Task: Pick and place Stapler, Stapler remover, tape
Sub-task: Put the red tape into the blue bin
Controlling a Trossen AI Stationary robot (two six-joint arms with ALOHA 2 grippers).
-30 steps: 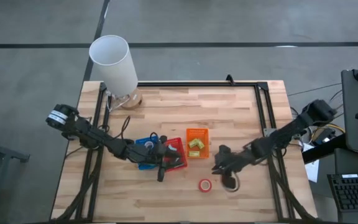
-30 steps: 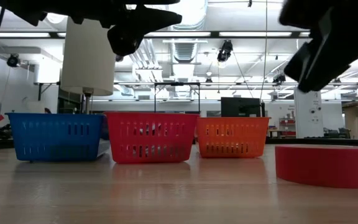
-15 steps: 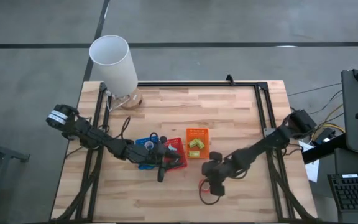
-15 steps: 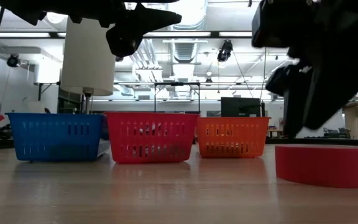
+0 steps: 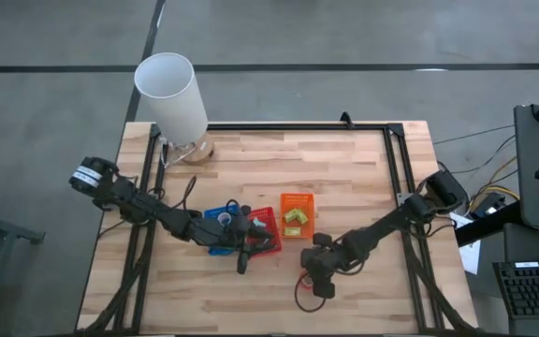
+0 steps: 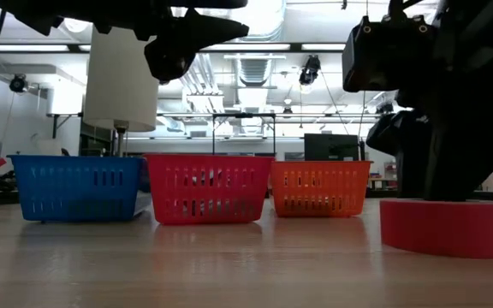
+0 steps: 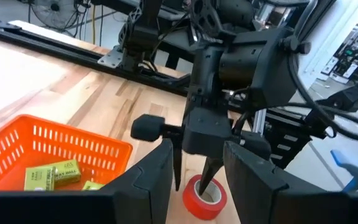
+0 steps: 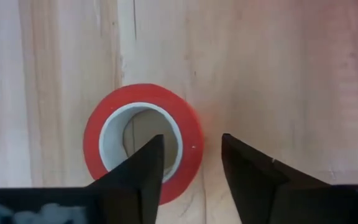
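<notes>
Three baskets in a row mid-bench: blue basket [image 6: 75, 186], red basket [image 6: 208, 187], orange basket [image 5: 297, 214] holding yellow-green blocks [image 7: 51, 175]. Red tape roll [image 8: 143, 142] lies flat on the wooden bench [image 5: 344, 168], in front of the orange basket. Right hand [image 8: 190, 165] over it, fingers apart, one in the core hole, one outside the wall. Left hand [image 5: 242, 259] over the red basket; fingers apart. White lamp [image 5: 172, 98] at far left corner.

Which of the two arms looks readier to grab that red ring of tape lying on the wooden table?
The right. Its gripper hangs open directly over the red tape roll, one finger above the pale centre hole, the other outside the rim. The left gripper hovers by the red basket, away from it.
</notes>
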